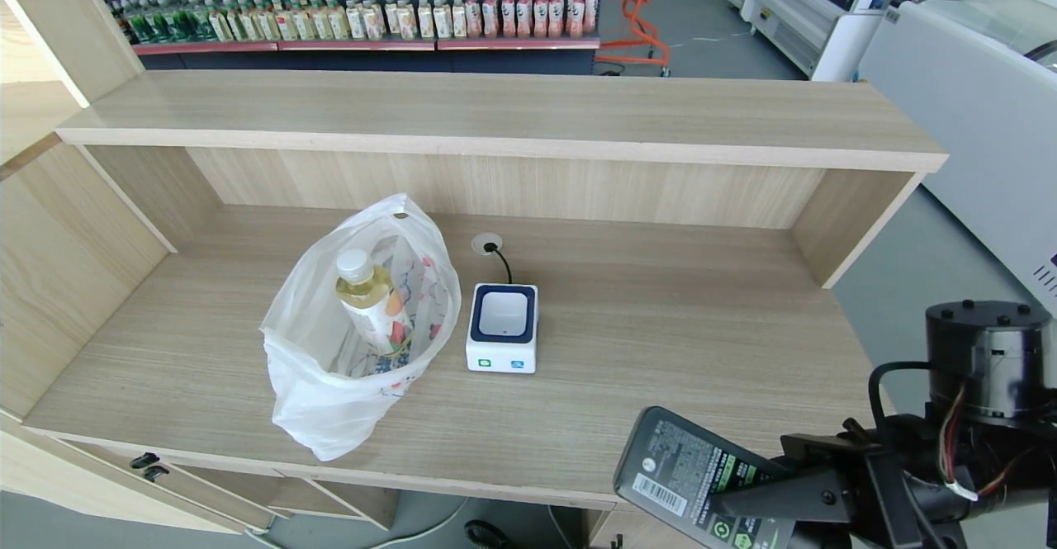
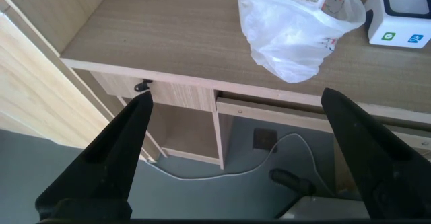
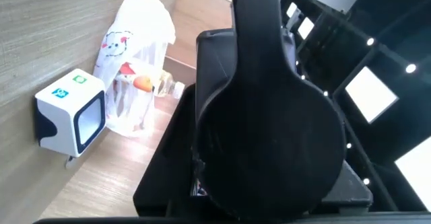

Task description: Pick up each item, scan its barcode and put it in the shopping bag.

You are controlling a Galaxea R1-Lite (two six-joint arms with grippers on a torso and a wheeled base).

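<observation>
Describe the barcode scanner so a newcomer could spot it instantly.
On the wooden counter, look near the middle, just right of the white shopping bag. The scanner is a small white cube with a dark-framed window on top, unlike the soft bag.

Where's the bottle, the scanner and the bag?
Bottle (image 1: 376, 308), head view, on its label.
Scanner (image 1: 502, 316), head view, on its top window.
Bag (image 1: 330, 413), head view, on its lower front wall.
</observation>
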